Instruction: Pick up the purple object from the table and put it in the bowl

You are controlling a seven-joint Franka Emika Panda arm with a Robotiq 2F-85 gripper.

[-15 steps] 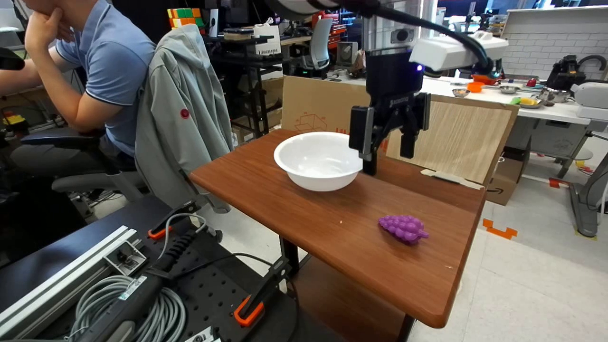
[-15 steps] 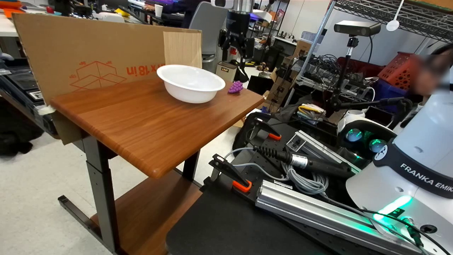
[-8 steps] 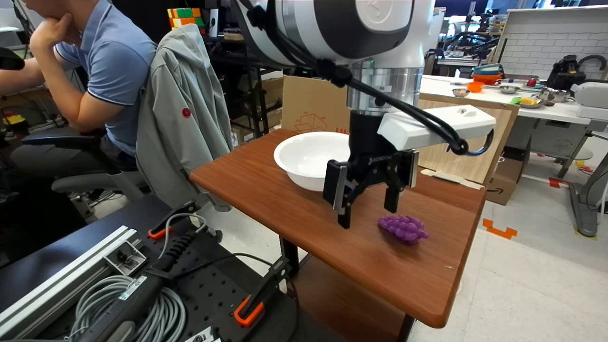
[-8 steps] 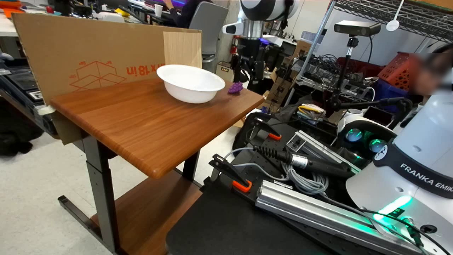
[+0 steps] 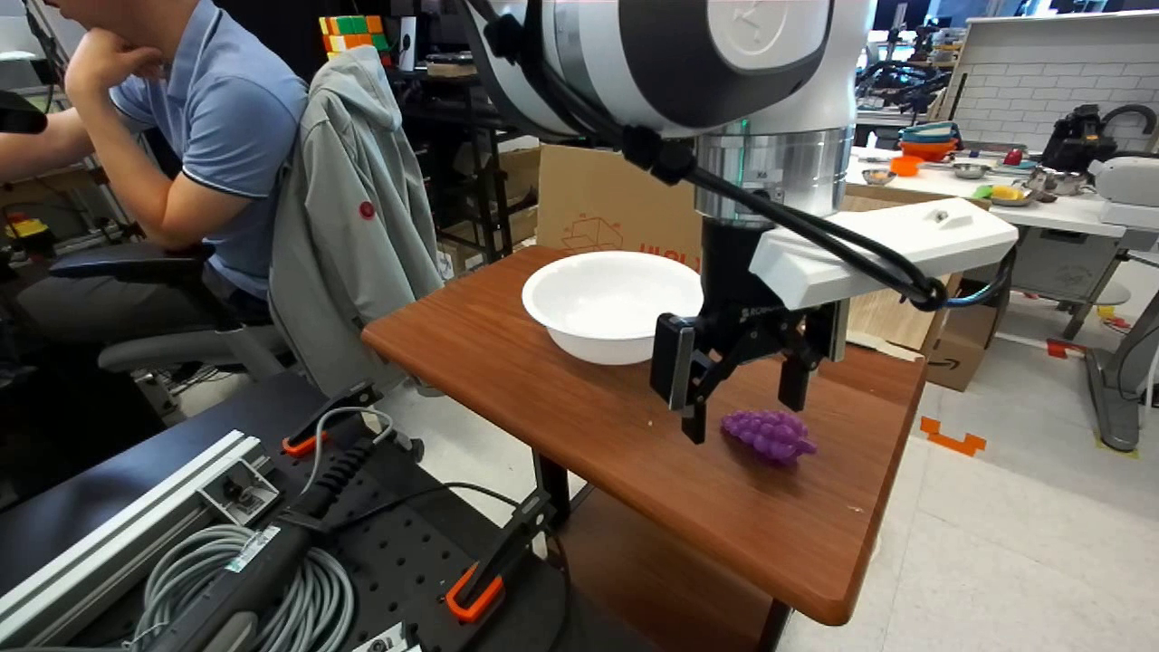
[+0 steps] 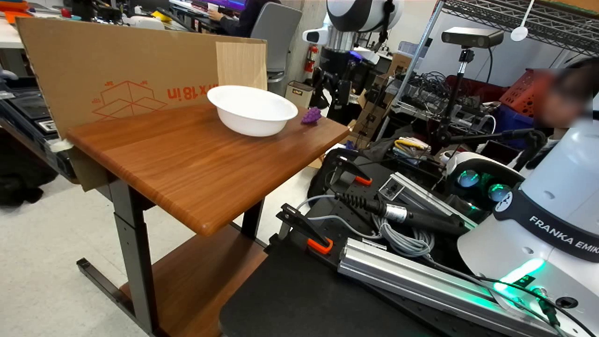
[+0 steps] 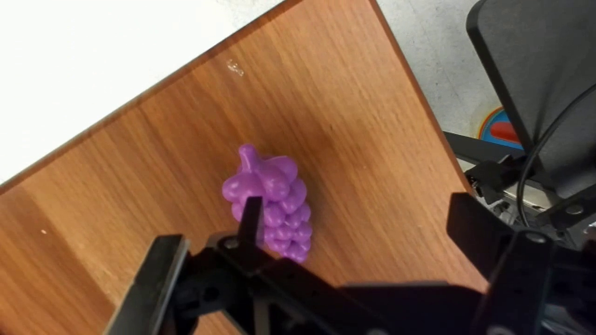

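Right now, the tool [image 5: 743,415] hangs over the desk [image 5: 561,398] with its 2 fingers [image 7: 479,230] spread well apart and pointing down; the purple cluster [image 5: 770,436], shaped like a bunch of grapes, lies on the reddish-brown wood below, near the fingertips; in the wrist view, 1 finger covers part of the cluster, whose stem points toward an edge of the desk; whether either finger brushes it, I cannot tell; the white bowl [image 5: 602,350] stands upright on the same desk, apart from the cluster in an exterior view, where the tool blocks a bit of its side; in both exterior views, a sheet of cardboard [image 6: 140,56] with red printing stands at the desk's edge; in an exterior view, a person [image 5: 244,145] in a blue polo shirt sits on a chair [image 5: 186,351] draped with a gray jacket [image 5: 362,244]; nearer that camera, 2 black clamps [image 5: 504,551] with orange trim and a coiled gray cable [image 5: 328,589] rest on a dark, perforated surface [image 5: 407,561].
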